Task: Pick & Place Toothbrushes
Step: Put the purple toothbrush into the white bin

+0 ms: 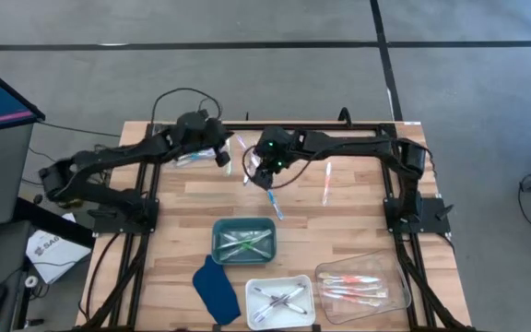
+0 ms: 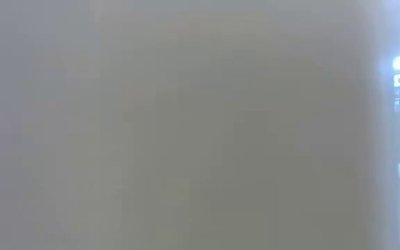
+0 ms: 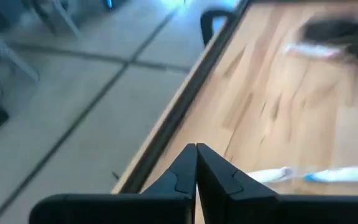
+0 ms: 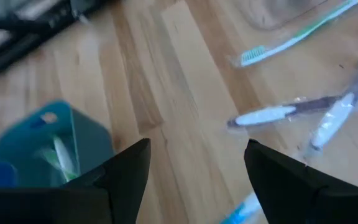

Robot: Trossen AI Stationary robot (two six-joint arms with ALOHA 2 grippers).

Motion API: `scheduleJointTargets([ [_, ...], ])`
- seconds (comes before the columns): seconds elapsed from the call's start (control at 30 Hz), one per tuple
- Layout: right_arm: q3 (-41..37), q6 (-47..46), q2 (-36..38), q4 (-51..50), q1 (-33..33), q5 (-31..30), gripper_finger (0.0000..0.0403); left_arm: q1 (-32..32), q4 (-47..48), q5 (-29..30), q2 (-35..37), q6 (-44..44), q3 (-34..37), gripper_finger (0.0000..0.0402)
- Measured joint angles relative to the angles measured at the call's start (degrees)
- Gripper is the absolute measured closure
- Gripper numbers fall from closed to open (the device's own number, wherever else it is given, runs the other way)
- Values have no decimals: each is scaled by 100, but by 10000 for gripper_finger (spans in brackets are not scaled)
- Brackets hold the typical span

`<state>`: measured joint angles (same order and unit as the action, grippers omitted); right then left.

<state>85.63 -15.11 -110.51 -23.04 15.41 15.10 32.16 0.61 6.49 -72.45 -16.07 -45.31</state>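
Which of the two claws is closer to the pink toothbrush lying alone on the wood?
The right gripper. It hangs open over the loose toothbrushes mid-table, with the pink toothbrush well off to its right. The left gripper, shut and empty, is farther off, beyond the right one.

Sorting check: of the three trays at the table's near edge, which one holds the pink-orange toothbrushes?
The clear tray, on the right arm's side. The teal tray holds green toothbrushes; the white tray holds greyish ones.

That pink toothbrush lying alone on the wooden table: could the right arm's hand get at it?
Probably yes. The pink toothbrush lies bare on the wooden table, nothing over it, and the right hand hangs open some way to its left.
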Motion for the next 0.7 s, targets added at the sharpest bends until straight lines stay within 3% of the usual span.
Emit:
scheduleJointTargets([
  [0.13,-521,209,489,346,-219,-700,186,359,263,-593,-861,28,-378,401],
  [0.33,-1998,176,1499,1832,-213,-776,263,412,1304,-691,-1973,-324,-1334,401],
  [0.47,-2863,203,1992,2893,-178,-744,308,340,2098,-695,-2458,-1365,-2117,401],
  [0.7,-3294,738,2378,2960,-256,-505,345,559,2537,-609,-3019,-3229,-2947,401],
])
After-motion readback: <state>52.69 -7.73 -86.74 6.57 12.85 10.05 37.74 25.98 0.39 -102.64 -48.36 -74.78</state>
